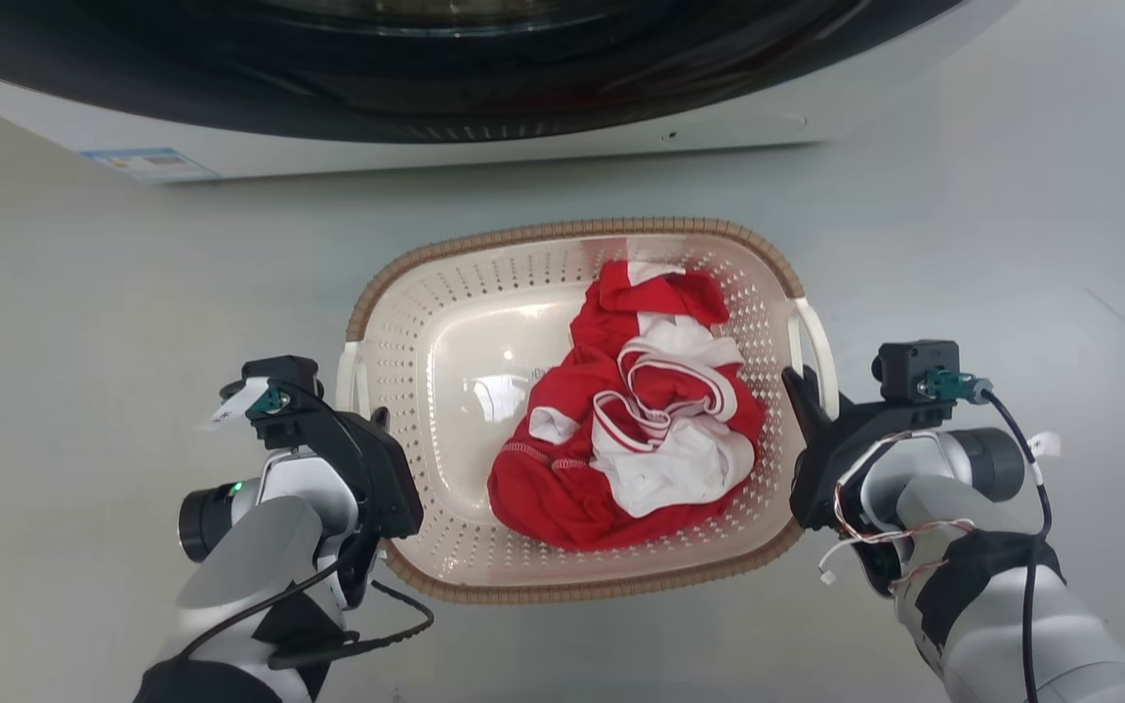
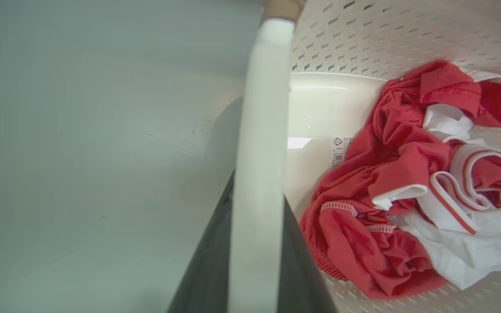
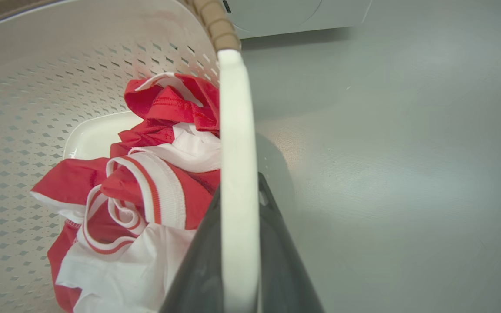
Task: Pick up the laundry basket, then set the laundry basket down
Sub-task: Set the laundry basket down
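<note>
Each side handle of the basket (image 1: 465,283) is clamped between dark fingers: left hand (image 1: 372,420) closed on one, right hand (image 1: 807,395) on the other. Red-and-white clothes (image 1: 641,420) lie inside.

Crumpled red & white garment (image 1: 562,488), white washer (image 1: 426,156) w/ dark door (image 1: 426,78), blue label (image 1: 147,164), grey floor (image 1: 84,342)

I see the basket (image 1: 396,322) as glossy, smooth perforated plastic with a matt woven-look rim (image 1: 572,230), the clothes (image 1: 621,439) as soft cloth, the floor (image 1: 133,293) smooth and matt.
</note>
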### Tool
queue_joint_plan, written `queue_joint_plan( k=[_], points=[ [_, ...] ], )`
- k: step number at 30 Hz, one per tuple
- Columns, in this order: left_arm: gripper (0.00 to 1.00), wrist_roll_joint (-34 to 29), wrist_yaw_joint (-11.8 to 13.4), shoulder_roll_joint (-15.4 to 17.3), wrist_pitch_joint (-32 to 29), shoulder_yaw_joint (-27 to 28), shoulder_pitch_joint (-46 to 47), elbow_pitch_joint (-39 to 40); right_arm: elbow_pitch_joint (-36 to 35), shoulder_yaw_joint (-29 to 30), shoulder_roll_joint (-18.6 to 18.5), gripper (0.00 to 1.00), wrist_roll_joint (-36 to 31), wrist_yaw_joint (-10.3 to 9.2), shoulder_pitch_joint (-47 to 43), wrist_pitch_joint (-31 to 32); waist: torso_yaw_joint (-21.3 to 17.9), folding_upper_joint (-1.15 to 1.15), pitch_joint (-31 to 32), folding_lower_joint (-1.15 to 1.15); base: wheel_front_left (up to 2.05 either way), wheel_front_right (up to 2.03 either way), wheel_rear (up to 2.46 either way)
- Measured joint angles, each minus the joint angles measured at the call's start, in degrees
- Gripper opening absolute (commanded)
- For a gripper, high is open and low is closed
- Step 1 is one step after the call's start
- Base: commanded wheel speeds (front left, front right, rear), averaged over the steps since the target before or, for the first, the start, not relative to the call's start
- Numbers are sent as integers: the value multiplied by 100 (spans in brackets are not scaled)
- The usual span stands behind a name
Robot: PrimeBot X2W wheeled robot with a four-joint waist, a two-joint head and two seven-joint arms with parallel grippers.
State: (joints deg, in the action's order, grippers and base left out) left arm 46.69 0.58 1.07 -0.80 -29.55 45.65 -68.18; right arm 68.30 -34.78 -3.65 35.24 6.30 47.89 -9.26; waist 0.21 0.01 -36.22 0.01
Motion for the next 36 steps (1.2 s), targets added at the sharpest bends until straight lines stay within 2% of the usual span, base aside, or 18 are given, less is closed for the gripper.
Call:
queue_joint_plan(
  k=[20,36],
  points=[
    [0,-107,-58,33,500,-24,615,-36,104,-3,-34,0,-58,-51,631,-196,-3,0,-1089,-1,0,0,0],
    [0,-132,-210,29,594,-58,759,-202,243,2,-4,0,-55,-30,764,-236,-14,-1,-1281,-2,0,0,0]
  ],
)
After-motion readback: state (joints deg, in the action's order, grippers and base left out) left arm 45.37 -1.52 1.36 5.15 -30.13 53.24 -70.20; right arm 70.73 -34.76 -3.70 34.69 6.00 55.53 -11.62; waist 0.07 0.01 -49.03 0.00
